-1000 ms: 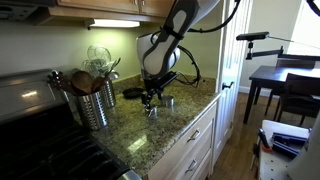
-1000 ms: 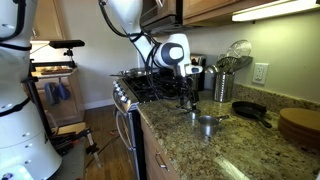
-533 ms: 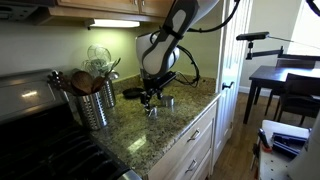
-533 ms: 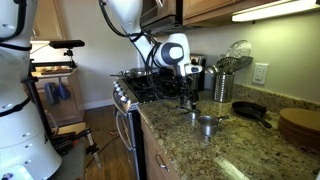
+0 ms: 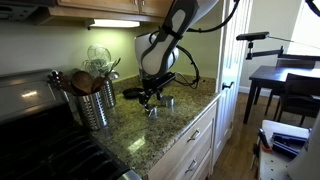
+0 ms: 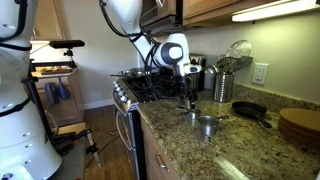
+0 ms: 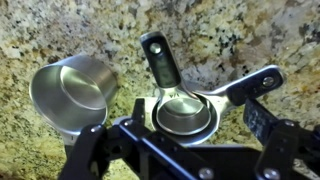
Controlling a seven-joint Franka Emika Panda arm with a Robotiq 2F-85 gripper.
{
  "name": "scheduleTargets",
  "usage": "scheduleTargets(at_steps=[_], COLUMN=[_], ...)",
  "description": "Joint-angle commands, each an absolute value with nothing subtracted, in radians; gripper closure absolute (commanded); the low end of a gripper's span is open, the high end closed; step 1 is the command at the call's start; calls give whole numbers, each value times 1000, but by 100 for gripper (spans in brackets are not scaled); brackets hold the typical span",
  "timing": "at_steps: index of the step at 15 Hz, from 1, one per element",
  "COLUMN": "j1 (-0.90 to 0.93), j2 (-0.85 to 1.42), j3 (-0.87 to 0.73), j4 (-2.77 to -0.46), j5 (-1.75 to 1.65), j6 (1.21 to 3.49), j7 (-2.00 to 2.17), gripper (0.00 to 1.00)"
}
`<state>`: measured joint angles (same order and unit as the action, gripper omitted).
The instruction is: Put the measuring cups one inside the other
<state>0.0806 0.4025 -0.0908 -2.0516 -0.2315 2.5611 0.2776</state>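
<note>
Gripper (image 5: 150, 97) down low over the granite counter (image 5: 185, 125), pointing straight down, jaws spread wide, holding nothing. Right beneath it in the wrist view, small cup (image 7: 185, 112): upright, mouth up, empty, flat handle running off toward the top of that view. Sits between the jaws, with one finger (image 7: 262, 80) out at the left near the rim; touching or just clear, cannot tell. Off to the left in the same view, big cup (image 7: 72, 92), also upright and empty, close beside the small one with a sliver of stone between. Small cup nested in a slightly larger one, big cup standing apart on bare counter near its front edge. Back along the wall in an exterior view, ribbed canister (image 5: 95, 105) stuffed with wooden spoons (image 5: 80, 80), well apart from the cups. Dark dish (image 5: 132, 93) between canister and arm, close to the wall. Stove (image 6: 150, 88) just beyond the arm in an exterior view.
</note>
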Motion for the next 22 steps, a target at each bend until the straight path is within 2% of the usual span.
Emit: scheduleTargets(at_steps=[1, 22], j1=[101, 102], j2=[406, 454], j3=[-112, -129], j4=[-2043, -2005], j5=[-234, -212], j6=[2570, 2596], j7=[337, 410], gripper=[0, 0])
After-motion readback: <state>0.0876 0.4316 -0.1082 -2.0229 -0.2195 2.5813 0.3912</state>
